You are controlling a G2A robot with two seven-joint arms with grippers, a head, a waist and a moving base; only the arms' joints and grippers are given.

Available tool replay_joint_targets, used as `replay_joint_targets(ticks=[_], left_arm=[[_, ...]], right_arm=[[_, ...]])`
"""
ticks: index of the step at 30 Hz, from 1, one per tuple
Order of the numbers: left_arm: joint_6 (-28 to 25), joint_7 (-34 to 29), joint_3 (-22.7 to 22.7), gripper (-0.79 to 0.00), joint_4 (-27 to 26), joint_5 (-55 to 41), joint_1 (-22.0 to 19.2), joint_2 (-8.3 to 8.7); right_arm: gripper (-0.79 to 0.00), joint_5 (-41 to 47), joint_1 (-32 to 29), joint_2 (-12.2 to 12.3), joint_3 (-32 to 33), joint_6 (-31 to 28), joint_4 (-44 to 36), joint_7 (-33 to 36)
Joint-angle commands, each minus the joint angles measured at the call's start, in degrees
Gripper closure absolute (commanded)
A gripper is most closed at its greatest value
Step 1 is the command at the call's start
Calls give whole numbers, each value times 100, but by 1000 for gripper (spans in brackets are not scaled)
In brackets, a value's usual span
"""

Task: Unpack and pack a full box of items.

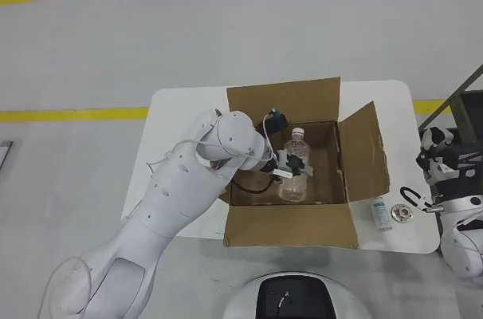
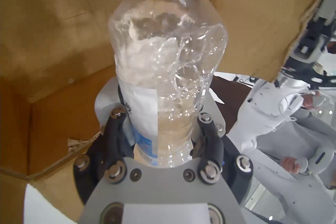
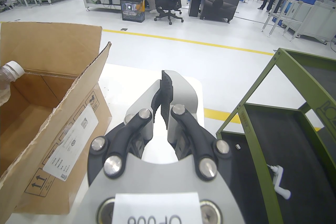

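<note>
1. Box point(image 1: 289, 226) stands open on the table point(image 1: 178, 120), its walls around the left gripper point(image 2: 160, 117).
2. The left fingers point(image 2: 105, 104) pinch a clear bottle point(image 2: 168, 46) low on its body, within the box opening.
3. The right gripper point(image 3: 164, 96) is empty with its fingers pressed together, well to the right of the box.

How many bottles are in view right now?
2. A clear bottle is gripped by the left gripper in the cardboard box; a small bottle lies on the table beside the box. Others may be hidden under the arm.
</note>
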Motion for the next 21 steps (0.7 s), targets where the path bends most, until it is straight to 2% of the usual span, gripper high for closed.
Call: replay_joint_targets(ticks=[1,10,21], left_arm=[[62,42,110,0,139,61,-48,-15],[309,288,963,0,785,113,-457,-39],[525,504,1993,0,1142,-609,-1049,-17]], right_arm=[[0,0,0,0,0,0,0,0],[0,0,0,0,0,0,0,0],[0,0,0,0,0,0,0,0]])
